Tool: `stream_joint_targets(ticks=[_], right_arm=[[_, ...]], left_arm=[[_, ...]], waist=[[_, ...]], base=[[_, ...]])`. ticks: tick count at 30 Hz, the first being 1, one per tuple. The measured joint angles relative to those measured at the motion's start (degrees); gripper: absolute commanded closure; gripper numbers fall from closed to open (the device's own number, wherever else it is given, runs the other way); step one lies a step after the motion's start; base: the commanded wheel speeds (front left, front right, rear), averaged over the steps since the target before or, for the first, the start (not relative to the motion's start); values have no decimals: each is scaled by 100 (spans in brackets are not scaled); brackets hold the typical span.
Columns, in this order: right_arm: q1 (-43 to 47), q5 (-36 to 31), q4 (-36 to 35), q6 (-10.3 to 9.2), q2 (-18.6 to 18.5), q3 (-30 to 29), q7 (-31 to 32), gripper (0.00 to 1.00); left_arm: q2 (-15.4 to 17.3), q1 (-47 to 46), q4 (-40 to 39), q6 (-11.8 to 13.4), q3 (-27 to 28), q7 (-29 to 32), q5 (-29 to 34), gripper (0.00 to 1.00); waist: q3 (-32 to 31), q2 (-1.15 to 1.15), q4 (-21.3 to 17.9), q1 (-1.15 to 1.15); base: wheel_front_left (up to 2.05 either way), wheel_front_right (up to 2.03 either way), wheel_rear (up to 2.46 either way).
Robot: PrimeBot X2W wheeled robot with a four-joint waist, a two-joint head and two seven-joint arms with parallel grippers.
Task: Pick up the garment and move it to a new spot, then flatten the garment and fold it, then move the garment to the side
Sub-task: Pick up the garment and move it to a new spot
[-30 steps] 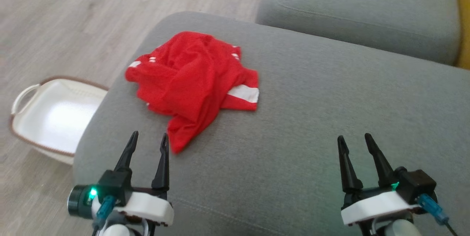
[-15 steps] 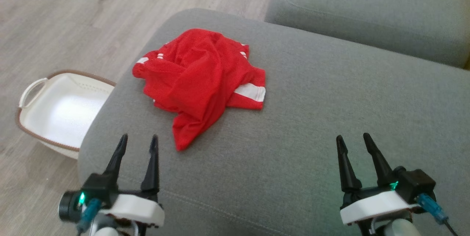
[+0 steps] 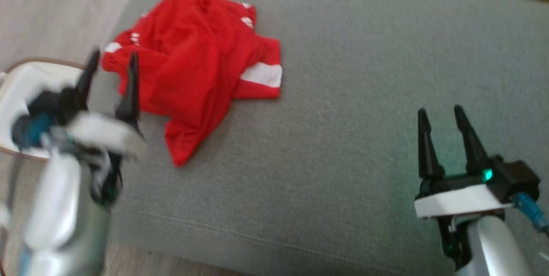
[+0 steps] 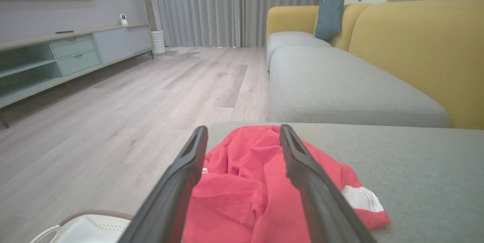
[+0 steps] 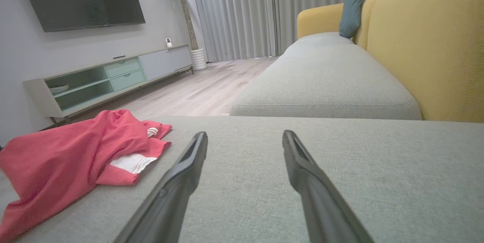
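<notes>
Garment (image 3: 193,70) lies crumpled, red, on woven grey cushion (image 3: 364,117); left claw (image 3: 114,54) and right claw (image 3: 441,109) gape.

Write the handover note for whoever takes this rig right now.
Left gripper: open, empty, poised at the left edge of the crumpled red garment.
Right gripper: open, empty, above the bare grey sofa cushion, apart from the red garment.
White basket: on the floor beside the cushion.
Done: nothing; the red garment is not yet picked up.
Left: grasp it, move it, flatten, fold, set aside.
</notes>
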Motion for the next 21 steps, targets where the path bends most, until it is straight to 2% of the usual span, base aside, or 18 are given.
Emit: stream_joint_targets(ticks=[5, 10, 12, 18, 21], right_arm=[[-216, -58, -210, 0, -9, -66, -1, 0], [-460, -67, -399, 0, -13, 62, -1, 0], [-506, -67, -430, 0, -13, 91, -1, 0], [-630, -59, -541, 0, -18, 133, -10, 0], [-695, -59, -579, 0, -18, 172, -25, 0]], left_arm=[[358, -1405, 623, -123, -86, 1046, -530, 0], [810, -2604, 1248, -130, -639, 2148, -1178, 0], [888, -2755, 1379, -149, -764, 2346, -1337, 0], [1428, -3432, 2218, -170, -1523, 3188, -2013, 0], [1543, -3618, 2532, -170, -1790, 3409, -2206, 0]], waist=[[496, 0, -258, 1], [956, 0, -549, 1], [1037, 0, -616, 1], [1516, 0, -1046, 0], [1666, 0, -1211, 0]], base=[[0, 0, 0], [0, 0, 0], [0, 0, 0], [0, 0, 0], [0, 0, 0]])
